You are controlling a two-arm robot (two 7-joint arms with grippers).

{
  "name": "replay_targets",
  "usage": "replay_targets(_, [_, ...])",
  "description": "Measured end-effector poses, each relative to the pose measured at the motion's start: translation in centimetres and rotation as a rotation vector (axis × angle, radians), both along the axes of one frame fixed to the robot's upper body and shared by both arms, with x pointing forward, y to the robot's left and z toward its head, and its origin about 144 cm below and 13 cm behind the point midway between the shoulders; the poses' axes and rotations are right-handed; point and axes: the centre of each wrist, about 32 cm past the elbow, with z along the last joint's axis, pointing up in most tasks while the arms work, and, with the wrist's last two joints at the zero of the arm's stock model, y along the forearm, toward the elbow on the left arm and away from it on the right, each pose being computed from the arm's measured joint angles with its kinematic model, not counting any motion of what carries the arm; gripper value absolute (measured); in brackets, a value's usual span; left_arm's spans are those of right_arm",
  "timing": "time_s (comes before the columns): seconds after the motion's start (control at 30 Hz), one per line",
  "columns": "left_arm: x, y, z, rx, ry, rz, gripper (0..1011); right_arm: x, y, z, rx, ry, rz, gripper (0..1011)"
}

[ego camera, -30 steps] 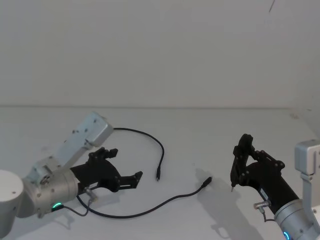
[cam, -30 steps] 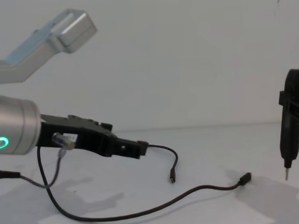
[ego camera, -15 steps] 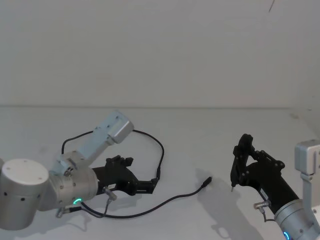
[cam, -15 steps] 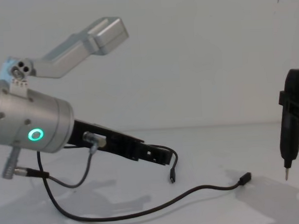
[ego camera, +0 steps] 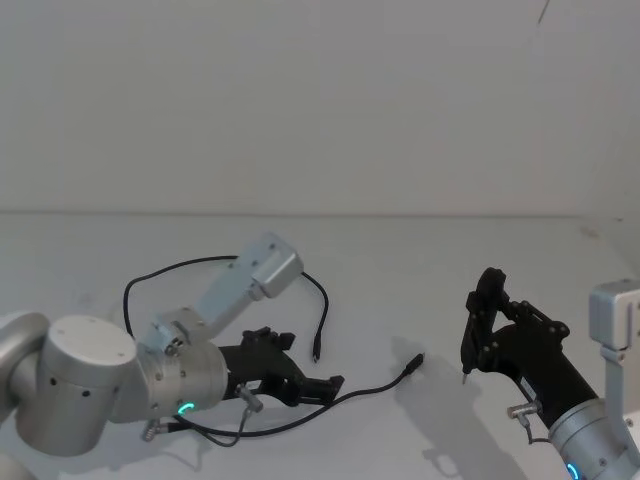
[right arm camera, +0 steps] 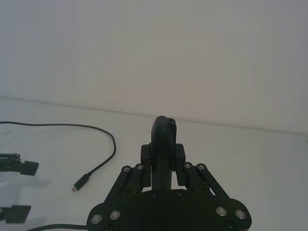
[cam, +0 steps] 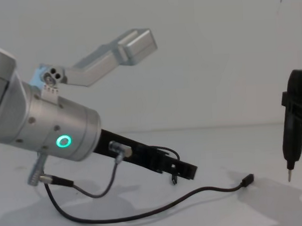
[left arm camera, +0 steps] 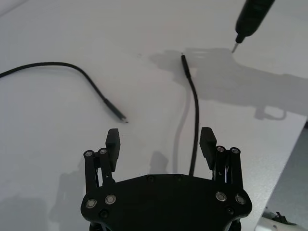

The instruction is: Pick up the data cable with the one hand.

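The data cable [ego camera: 375,384] is a long thin black cord lying loose on the white table [ego camera: 420,260], with one plug at the middle right [ego camera: 417,360] and the other nearer the centre [ego camera: 316,354]. My left gripper [ego camera: 310,362] hovers low over the cable's lower run, open. In the left wrist view the cable [left arm camera: 196,120] passes between the spread fingers [left arm camera: 208,142], close to one of them, untouched. In the chest view the left gripper [cam: 186,170] reaches just above the cable [cam: 194,193]. My right gripper [ego camera: 492,325] stays at the right, shut on a black pen-shaped tool [right arm camera: 163,137].
A short dark wire with a silver connector [cam: 117,149] hangs from my left wrist, close to the cable. The pen tool's metal tip [cam: 289,176] points down near the cable's right plug [cam: 248,179]. The white wall stands behind the table.
My left arm has swung to the right, bringing the open gripper from the table's left side to above the cable's lower run. The right arm and the cable have not moved.
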Motion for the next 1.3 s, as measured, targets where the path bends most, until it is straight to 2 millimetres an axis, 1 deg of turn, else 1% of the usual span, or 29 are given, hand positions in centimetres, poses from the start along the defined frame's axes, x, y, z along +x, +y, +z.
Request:
replay_targets(0.43, [0.3,-1.9,-0.7,0.023,0.017,-0.04,1001,0.0,0.0,0.0,0.0,0.0,0.0,279])
replay_targets(0.9, [0.8,-3.7,-1.8,0.065,0.02,-0.026,1001,0.0,0.0,0.0,0.0,0.0,0.0,279])
replay_targets(1.1, [0.9,-4.0,-2.1,0.073,0.02,-0.023,906,0.0,0.0,0.0,0.0,0.0,0.0,279])
replay_targets(1.17, [0.9,-4.1,-2.1,0.077,0.02,-0.022,853,0.0,0.0,0.0,0.0,0.0,0.0,279])
replay_targets(1.2, [0.9,-4.1,-2.2,0.078,0.02,-0.022,802,0.0,0.0,0.0,0.0,0.0,0.0,279])
replay_targets(1.3, [0.9,-4.2,-2.2,0.08,0.02,-0.021,750,0.0,0.0,0.0,0.0,0.0,0.0,279])
